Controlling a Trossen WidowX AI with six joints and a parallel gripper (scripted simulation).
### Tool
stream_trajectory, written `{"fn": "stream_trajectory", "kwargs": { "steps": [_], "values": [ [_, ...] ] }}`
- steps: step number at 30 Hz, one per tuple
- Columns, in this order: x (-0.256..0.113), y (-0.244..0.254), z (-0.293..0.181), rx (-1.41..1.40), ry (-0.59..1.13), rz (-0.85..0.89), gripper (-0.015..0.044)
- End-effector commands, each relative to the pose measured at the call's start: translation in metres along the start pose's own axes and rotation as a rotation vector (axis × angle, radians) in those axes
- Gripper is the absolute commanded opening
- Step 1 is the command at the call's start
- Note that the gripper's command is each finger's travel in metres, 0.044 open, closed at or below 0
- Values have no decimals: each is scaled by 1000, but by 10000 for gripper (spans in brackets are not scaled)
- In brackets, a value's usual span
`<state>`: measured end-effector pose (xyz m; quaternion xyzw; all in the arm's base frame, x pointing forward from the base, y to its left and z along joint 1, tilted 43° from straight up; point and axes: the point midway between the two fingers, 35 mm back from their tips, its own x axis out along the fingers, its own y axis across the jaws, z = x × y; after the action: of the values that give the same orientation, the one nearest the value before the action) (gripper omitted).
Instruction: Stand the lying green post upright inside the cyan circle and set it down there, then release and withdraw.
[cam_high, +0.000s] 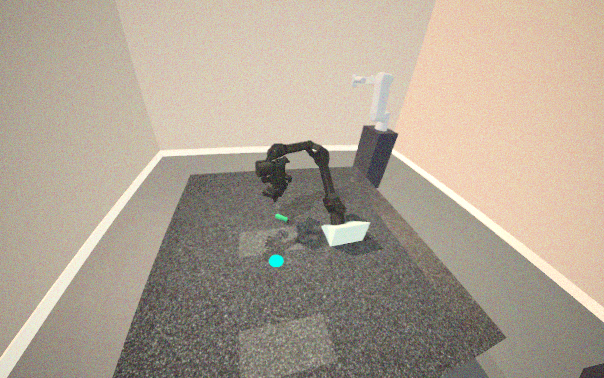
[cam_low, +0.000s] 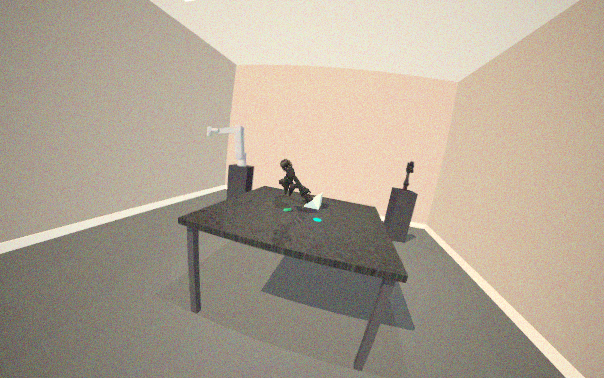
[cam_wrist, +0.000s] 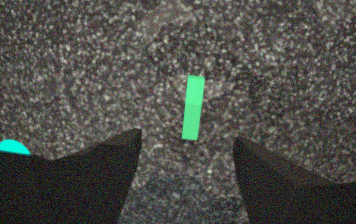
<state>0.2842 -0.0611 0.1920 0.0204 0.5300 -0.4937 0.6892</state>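
The green post (cam_high: 281, 217) (cam_low: 287, 209) (cam_wrist: 193, 107) lies on its side on the dark table. In the wrist view it lies nearly lengthwise, a little beyond the fingertips and between their lines. The flat cyan circle (cam_high: 276, 261) (cam_low: 317, 220) (cam_wrist: 14, 146) lies apart from the post, nearer the camera in the top view, with nothing on it; in the wrist view it is partly hidden by the left finger. My gripper (cam_high: 273, 198) (cam_wrist: 188, 141) points down and hangs above the table near the post, its fingers apart, open and empty.
A pale wedge-shaped block (cam_high: 347, 234) (cam_low: 315, 202) stands by the arm's base. A white arm (cam_high: 381, 97) (cam_low: 240, 145) stands on a dark pedestal beyond the table. Another dark arm (cam_low: 408, 175) stands on a pedestal at the right in the exterior view.
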Motion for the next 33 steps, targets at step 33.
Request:
{"fn": "stream_trajectory", "kwargs": {
  "steps": [33],
  "values": [
    [111, -7, 0, 6, 4, -36, 23]
  ]
}}
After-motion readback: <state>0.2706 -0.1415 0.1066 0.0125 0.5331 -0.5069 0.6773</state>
